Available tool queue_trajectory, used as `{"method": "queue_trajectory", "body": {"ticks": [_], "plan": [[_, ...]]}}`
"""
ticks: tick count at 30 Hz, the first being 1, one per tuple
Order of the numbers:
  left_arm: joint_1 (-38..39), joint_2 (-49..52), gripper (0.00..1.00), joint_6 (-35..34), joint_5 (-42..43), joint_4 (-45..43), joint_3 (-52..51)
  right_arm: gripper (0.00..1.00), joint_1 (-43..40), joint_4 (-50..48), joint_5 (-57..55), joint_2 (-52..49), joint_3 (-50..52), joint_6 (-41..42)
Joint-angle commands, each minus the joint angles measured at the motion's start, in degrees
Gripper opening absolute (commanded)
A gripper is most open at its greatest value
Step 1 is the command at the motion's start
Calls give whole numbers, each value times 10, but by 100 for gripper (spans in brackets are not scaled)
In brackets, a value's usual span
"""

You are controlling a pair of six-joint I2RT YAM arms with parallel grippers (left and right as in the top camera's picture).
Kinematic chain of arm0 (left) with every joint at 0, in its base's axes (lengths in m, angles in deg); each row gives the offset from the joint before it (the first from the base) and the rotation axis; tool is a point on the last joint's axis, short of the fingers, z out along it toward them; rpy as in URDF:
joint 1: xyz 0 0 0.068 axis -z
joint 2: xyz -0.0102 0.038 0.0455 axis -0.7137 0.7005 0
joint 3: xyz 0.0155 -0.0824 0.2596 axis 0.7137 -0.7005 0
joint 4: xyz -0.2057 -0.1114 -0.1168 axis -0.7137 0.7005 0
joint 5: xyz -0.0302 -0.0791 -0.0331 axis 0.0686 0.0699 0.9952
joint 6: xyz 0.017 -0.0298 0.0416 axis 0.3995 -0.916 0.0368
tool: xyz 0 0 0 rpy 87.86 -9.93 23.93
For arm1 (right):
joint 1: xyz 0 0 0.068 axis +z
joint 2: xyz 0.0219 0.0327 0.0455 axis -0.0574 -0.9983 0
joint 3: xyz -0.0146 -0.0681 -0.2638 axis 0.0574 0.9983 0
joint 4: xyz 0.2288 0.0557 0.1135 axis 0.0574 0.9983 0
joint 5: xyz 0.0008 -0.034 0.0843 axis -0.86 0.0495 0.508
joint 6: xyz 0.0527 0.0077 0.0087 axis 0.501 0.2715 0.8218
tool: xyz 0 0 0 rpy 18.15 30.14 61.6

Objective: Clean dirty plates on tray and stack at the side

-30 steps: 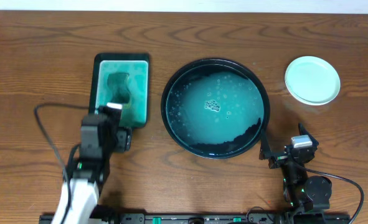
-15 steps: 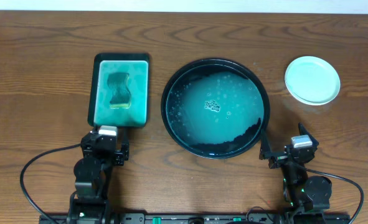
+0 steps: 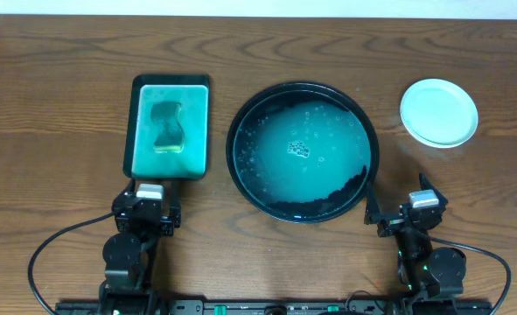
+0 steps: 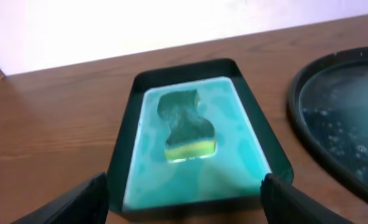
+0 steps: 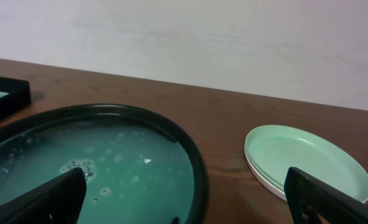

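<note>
1. The plates [image 3: 439, 113] sit stacked on the bare table [image 3: 57, 87], to the right of the tray [image 3: 231, 150] and well apart from both arms. The tray holds only sudsy teal water, so the job looks finished.
2. The right gripper [image 3: 405, 213], jaws spread and empty, rests just beside the tray's near-right rim. A careless swing could knock the rim and slop water onto the wood.
3. The left gripper [image 3: 148, 199], also spread and empty, sits near the rectangular tray [image 3: 129, 131] holding the sponge [image 3: 167, 127]. A forward push would pass above that tray.
4. The stack could slide if nudged. Its plate count is two.
</note>
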Motion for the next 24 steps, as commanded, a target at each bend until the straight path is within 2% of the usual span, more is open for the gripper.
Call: {"method": "queue_trajectory", "body": {"ticks": [1,8,14,24], "plan": [[-3,-31,78,-4,2,35,-4,99,-5,2,-3,3,1,-5],[-3,-84,78,-7,2,36,-4,99,-5,2,-3,3,1,-5],[-3,-85,78,-73,2,37,-4,99,-5,2,-3,3,1,-5],[-3,-85,78,-82,-12,37,-4,99,-5,2,-3,3,1,-5]]}}
